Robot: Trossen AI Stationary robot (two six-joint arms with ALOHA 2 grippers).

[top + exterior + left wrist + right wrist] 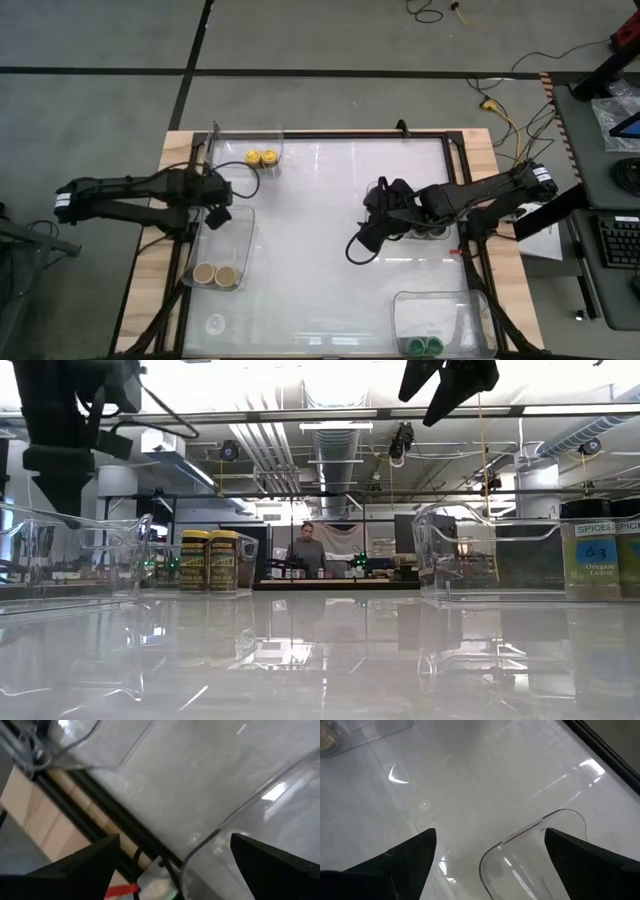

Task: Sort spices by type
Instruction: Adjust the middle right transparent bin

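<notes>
Spices sit sorted in trays: yellow jars (262, 158) at the counter's far-left corner, tan jars (218, 275) near-left, green jars (425, 346) near-right. Left gripper (217, 213) and right gripper (368, 242) hover, fingers released; no unsorted jar apparently remains.

Two yellow-lidded spice jars (262, 158) sit beyond the black left gripper (215, 213); two tan-lidded jars (217, 273) lie nearer than it; two green-lidded jars (424, 346) lie nearer than the black right gripper (362, 243), on a glossy white tabletop (330, 230)
</notes>
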